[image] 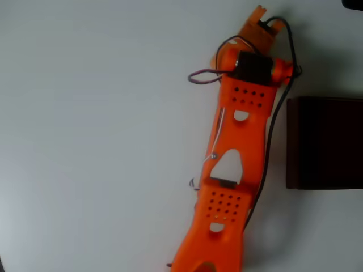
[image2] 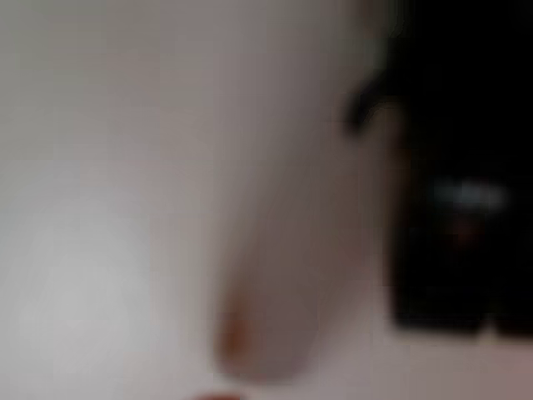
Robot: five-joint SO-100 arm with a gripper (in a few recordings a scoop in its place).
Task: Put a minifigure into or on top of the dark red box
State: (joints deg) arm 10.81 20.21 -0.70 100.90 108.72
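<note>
A pale, off-white tabletop [image: 102, 141] spreads across the overhead view, its surface plain and matte, a shade greyer toward the left edge and the lower left corner. Soft grey shadow lies on it toward the upper right. At the top right corner of that view a small dark shape [image: 353, 3] is cut off by the frame, too little of it showing to identify. In the wrist view the same pale surface [image2: 100, 167] appears heavily blurred, brightest at lower left.
</note>
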